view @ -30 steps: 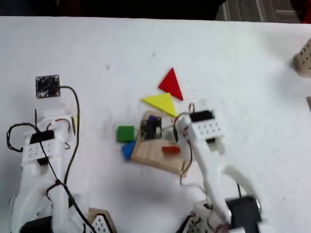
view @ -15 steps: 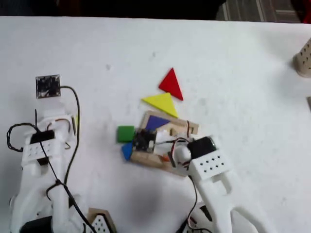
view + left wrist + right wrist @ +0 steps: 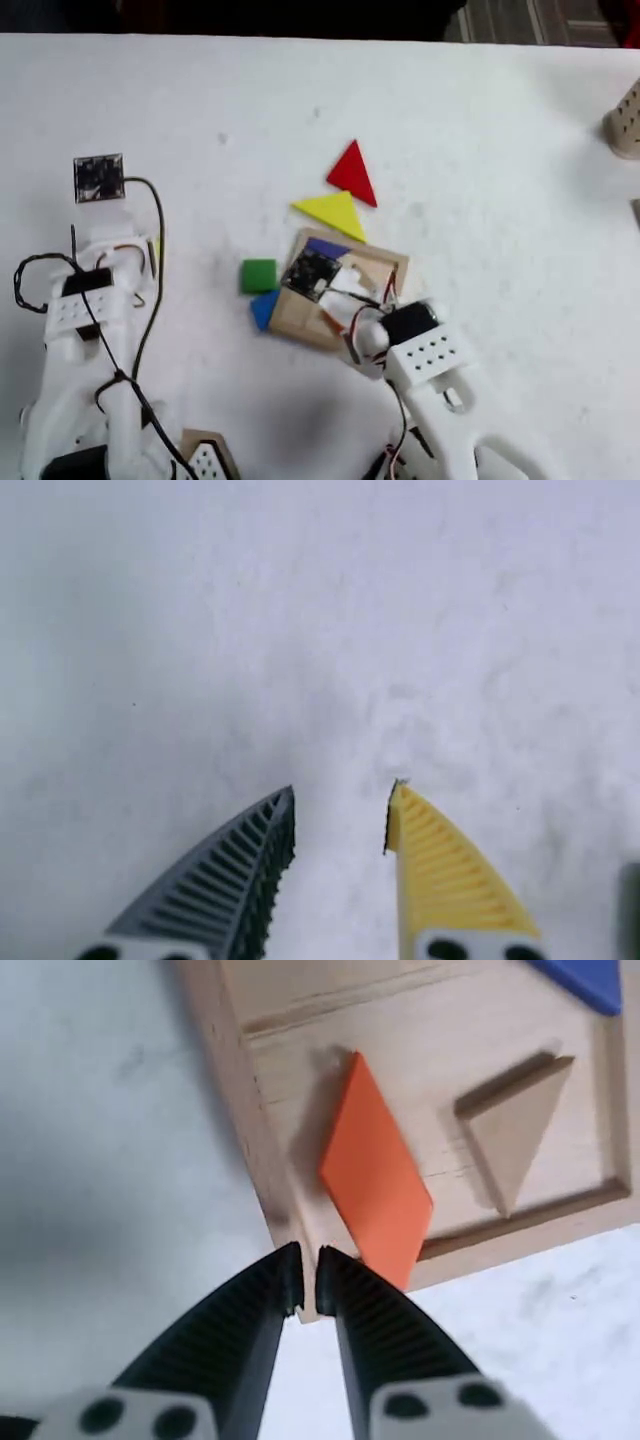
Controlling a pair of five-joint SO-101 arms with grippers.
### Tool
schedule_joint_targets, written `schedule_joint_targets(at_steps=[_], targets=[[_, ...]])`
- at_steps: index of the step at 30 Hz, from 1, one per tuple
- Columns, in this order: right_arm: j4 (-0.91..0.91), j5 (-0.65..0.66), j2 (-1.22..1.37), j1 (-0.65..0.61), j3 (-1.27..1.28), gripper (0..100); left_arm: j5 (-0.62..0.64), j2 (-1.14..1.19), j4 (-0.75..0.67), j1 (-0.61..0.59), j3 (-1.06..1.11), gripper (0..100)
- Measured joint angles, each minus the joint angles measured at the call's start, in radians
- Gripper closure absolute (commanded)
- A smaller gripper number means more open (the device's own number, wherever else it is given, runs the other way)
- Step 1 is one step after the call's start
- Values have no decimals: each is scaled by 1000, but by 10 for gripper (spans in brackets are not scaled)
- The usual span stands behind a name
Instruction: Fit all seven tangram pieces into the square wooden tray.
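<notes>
The right gripper [image 3: 308,1282] had its jaws pressed almost together on nothing, tips over a corner of the square wooden tray [image 3: 232,1090]. Just beyond the tips lay the orange parallelogram [image 3: 375,1175], inside the tray, its near end over the inner ledge. Farther in sat a wooden triangle [image 3: 510,1125], then a dark blue piece [image 3: 585,975]. Past the tray lay the yellow triangle [image 3: 332,213] and red triangle [image 3: 352,173]. The left gripper [image 3: 340,805] hung with its jaws spread over bare table [image 3: 300,630].
</notes>
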Motion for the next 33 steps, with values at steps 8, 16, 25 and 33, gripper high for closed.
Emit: schedule_joint_targets(at_steps=[8, 16, 25, 33], targets=[[-141, -8, 170, 2, 0, 967, 0, 0, 0, 0, 0, 819], [-207, -9, 275, -41, -55, 967, 0, 0, 0, 0, 0, 819], [-149, -58, 275, -60, -161, 967, 0, 0, 0, 0, 0, 819], [-87, -107, 258, 180, -199, 967, 0, 0, 0, 0, 0, 819]])
